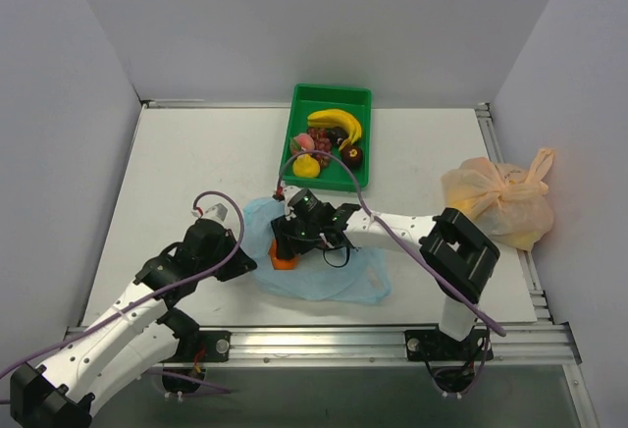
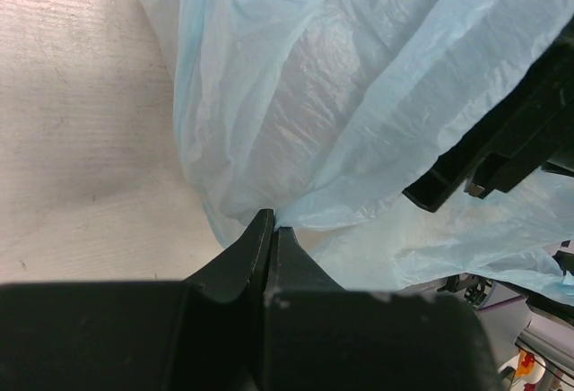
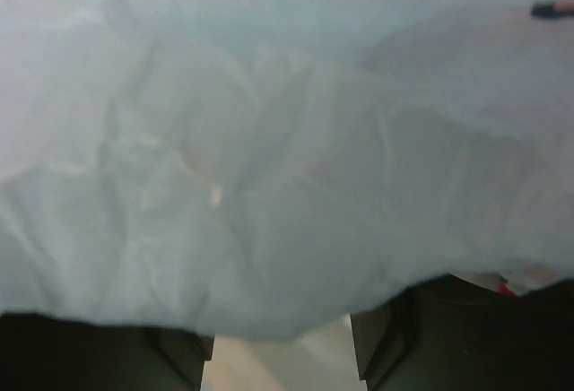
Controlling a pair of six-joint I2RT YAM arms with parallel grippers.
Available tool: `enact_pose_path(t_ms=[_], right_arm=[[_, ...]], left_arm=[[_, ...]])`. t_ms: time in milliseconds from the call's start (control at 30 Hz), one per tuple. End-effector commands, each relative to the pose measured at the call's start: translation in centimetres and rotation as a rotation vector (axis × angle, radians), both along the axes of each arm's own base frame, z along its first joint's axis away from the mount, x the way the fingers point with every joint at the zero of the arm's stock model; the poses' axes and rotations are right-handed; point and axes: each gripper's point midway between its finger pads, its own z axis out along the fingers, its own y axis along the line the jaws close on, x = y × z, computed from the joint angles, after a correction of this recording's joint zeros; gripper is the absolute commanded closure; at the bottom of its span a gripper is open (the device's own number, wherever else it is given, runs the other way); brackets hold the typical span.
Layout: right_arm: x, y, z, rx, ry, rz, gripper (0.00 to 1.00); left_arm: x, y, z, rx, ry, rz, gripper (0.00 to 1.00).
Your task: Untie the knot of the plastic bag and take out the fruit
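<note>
risk, slip: we judge the left gripper point(image 2: 271, 222) holds the bag point(image 1: 339, 276) by its very tips only; a tug from the other arm could pull the slick film free and let the mouth fall shut.
risk, snag: film drapes over the right gripper point(image 3: 282, 342); if it closes here it may catch film along with fruit and drag the bag.
risk, roll: the orange point(image 1: 285, 259) could roll across the table point(image 1: 196, 163) if nudged.
left arm: low, reaching in from the left to the bag's left edge.
left gripper: fingertips pressed together, pinching a fold of bag.
right arm: elbow bent out to the right, forearm running left across the bag, wrist tipped down over its left half.
right gripper: fingers apart; we see nothing between them, only film above.
bag: flattish on the table, between the arms.
knot: we find none in any view.
fruit: orange just under the right gripper, at the bag; banana point(image 1: 334, 120) in the tray point(image 1: 299, 119) behind.
</note>
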Motion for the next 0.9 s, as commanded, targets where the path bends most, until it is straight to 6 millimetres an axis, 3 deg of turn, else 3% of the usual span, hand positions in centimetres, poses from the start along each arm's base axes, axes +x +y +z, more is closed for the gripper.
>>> enact_pose_path(t_ms=[0,67,267,367,400,500,567,600,700,733,767,833,867], right_arm=[[0.0,-1.2,3.5,0.027,-0.061,0.008,0.84],[-0.4,-2.1,4.6,0.015,-0.069,0.026,0.89],[-1.5,-4.2,11.4,0.105,-0.131,0.109,0.95],[0.0,-6.1,15.1,0.179,-0.172,0.069,0.96],[0.6,-6.6,17.2,0.215,-0.211,0.052,0.95],[4.8,-9.0,20.9,0.239,-0.319,-0.046,0.95],[8.4,-10.8,21.2,0.211,-0.346,-0.137,0.93],[10.0,-11.2,22.7,0.216,-0.382,-0.162,0.92],[15.3,-13.2,20.9,0.133,-0.397,-0.264,0.91],[16.8,-13.4,21.4,0.13,-0.413,-0.282,0.91],[18.8,-14.0,19.1,0.095,-0.377,-0.308,0.91],[21.3,-14.1,18.8,0.088,-0.377,-0.328,0.89],[22.6,-14.3,16.1,0.052,-0.331,-0.338,0.89]], left_arm=[[1.1,-0.1,2.1,-0.012,-0.057,0.01,1.0],[1.1,-0.1,2.2,-0.011,-0.061,0.013,1.0],[1.7,0.4,2.2,0.009,-0.075,0.047,1.0],[1.8,0.4,2.2,0.015,-0.074,0.047,1.0],[1.8,0.4,2.1,0.016,-0.072,0.047,1.0],[1.7,0.3,2.1,0.016,-0.07,0.039,1.0],[1.8,0.3,2.2,0.015,-0.073,0.039,1.0],[1.7,0.3,2.2,0.015,-0.073,0.037,1.0],[1.7,0.2,2.3,0.014,-0.074,0.028,1.0],[1.7,0.2,2.4,0.013,-0.074,0.027,1.0],[1.7,0.1,2.4,0.01,-0.072,0.024,1.0],[1.7,0.1,2.4,0.008,-0.072,0.022,1.0],[1.6,0.0,2.5,0.008,-0.074,0.019,1.0]])
